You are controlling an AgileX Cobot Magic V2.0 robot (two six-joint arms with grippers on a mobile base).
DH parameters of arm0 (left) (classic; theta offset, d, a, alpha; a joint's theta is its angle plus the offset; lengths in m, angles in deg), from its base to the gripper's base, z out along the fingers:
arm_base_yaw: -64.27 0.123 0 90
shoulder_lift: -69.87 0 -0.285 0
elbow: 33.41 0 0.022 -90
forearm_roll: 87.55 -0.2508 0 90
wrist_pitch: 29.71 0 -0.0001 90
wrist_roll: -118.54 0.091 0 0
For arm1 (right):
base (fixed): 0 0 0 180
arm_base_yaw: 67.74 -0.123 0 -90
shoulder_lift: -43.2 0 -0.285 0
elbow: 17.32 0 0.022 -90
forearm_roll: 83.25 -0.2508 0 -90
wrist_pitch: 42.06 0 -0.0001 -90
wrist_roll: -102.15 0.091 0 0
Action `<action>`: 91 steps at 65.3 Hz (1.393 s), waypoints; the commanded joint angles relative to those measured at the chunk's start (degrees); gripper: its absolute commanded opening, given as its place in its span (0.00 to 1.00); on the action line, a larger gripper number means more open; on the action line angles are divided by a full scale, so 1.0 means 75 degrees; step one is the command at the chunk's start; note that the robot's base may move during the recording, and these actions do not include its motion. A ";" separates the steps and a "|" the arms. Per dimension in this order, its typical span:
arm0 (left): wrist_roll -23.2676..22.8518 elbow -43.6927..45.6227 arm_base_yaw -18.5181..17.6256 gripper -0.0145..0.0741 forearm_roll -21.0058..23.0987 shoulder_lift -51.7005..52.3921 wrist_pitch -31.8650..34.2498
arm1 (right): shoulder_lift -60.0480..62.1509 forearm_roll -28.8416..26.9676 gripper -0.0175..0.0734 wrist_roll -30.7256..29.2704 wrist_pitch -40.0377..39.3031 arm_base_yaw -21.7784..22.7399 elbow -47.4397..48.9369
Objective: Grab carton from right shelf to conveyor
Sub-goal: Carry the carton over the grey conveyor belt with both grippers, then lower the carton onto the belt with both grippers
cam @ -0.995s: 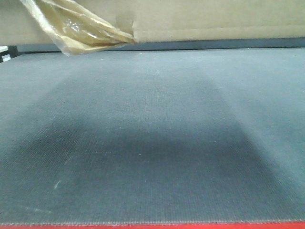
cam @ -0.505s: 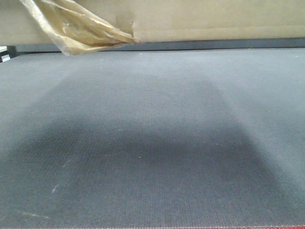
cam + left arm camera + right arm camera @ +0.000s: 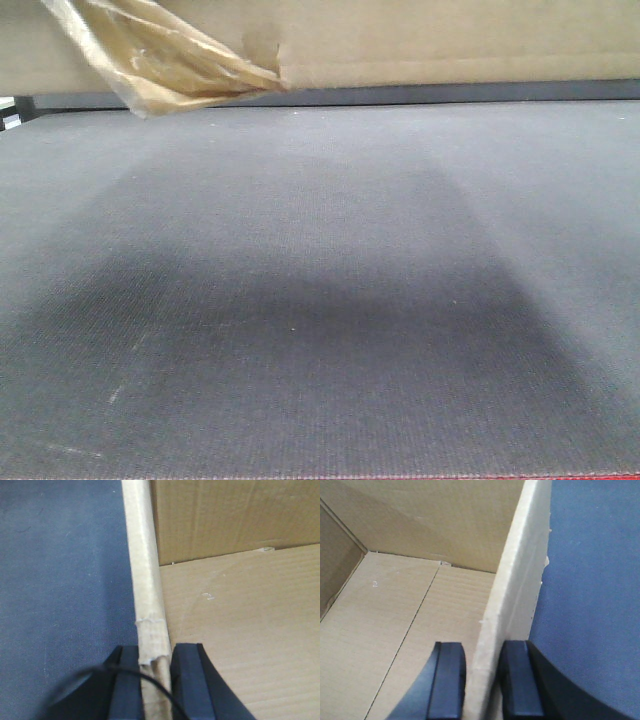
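Over the conveyor belt (image 3: 320, 300), the open cardboard carton (image 3: 450, 40) fills the top strip of the front view, its crumpled amber packing tape (image 3: 170, 60) dangling from the lower edge at the left. It seems to hang clear of the belt, not rest on it: a dark gap shows beneath its bottom edge and a broad shadow lies on the ribbed surface below.

Both arms have it. The left gripper (image 3: 152, 680) is closed on the carton's left wall, one black pad on the outside and one inside, the frayed top edge of the wall pinched between them. The right gripper (image 3: 482, 680) clamps the opposite wall the same way. In each wrist view, dark belt lies just beyond the gripped wall.

Compared with a second ago, the red border (image 3: 400, 477) along the bottom of the front view has shrunk from a plain band to a hairline, and the shadow has stayed about the same on the belt. The carton and tape sit almost where they were in the picture (they travel with the camera, I judge). That reads as the rig pressing further in over the conveyor. The shelf is out of sight, so the carry looks nearly done; lowering and letting go are not yet done.
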 commanded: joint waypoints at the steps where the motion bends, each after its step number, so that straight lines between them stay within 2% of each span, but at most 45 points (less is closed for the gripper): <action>1: 0.0111 0.0024 0.0065 0.15 -0.0916 0.0099 -0.0095 | 0.0188 0.0036 0.12 -0.0132 -0.0155 0.0017 0.0070; 15: 0.0111 0.0024 0.0065 0.15 -0.0852 0.0099 -0.0095 | 0.0188 0.0004 0.12 -0.0132 -0.0210 0.0017 0.0070; 20: 0.0111 0.0024 0.0065 0.15 -0.0833 0.0099 0.0163 | 0.0141 -0.0033 0.12 -0.0132 -0.0260 0.0017 0.0070; 33: 0.0111 0.0024 0.0065 0.15 -0.0175 -0.0335 0.0888 | -0.0518 -0.0033 0.12 -0.0204 -0.0794 0.0017 0.0086; 43: 0.0096 0.0024 0.0065 0.15 -0.0054 -0.1069 0.0979 | -0.1381 -0.0033 0.12 -0.0286 -0.1407 0.0017 0.0086; 52: 0.0096 0.0024 0.0287 0.15 0.0204 -0.1702 0.1404 | -0.2176 0.0141 0.12 -0.0315 -0.1855 0.0017 0.0086; 60: 0.0096 0.0024 0.0628 0.15 0.0670 -0.2254 0.1832 | -0.2811 0.0430 0.12 -0.0315 -0.2127 0.0046 0.0086; 68: 0.0096 0.0024 0.0804 0.15 0.0689 -0.2675 0.2045 | -0.3353 0.0759 0.12 -0.0315 -0.2326 0.0046 0.0086; 81: 0.0096 0.0024 0.0890 0.15 0.0656 -0.3104 0.2344 | -0.3831 0.0772 0.12 -0.0315 -0.2634 0.0130 0.0086; 87: 0.0096 0.0010 0.0890 0.16 0.0638 -0.3286 0.2425 | -0.3943 0.0772 0.21 -0.0315 -0.2653 0.0217 0.0086; 91: 0.0096 0.0010 0.0890 0.22 0.0638 -0.3389 0.2438 | -0.3969 0.0772 0.39 -0.0315 -0.2653 0.0284 0.0086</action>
